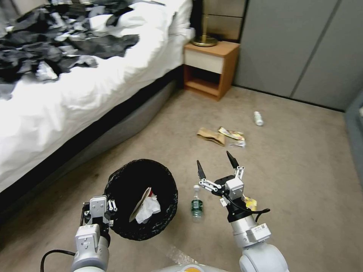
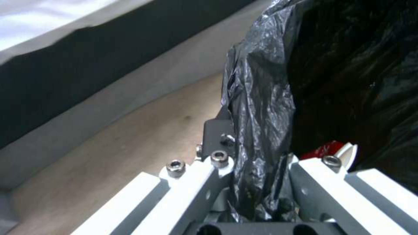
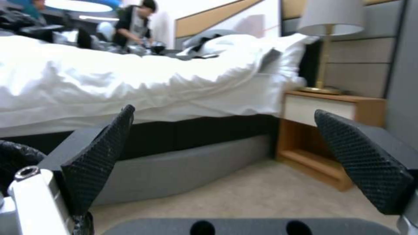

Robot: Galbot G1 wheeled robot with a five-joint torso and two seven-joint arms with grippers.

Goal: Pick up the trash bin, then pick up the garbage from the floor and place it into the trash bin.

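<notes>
Just left of open jaws, bottle (image 1: 197,206)

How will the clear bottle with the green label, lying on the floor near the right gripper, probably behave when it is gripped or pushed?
The bottle lies on its side on the carpet, so a push across its round body would probably roll it. It looks clear and empty, so likely light. Thin plastic may dent or slip between the fingers of the open right gripper nearby.

Silver-grey arms, white linkages, black textured fingers (image 3: 98,160), black cable, hex screws
</notes>
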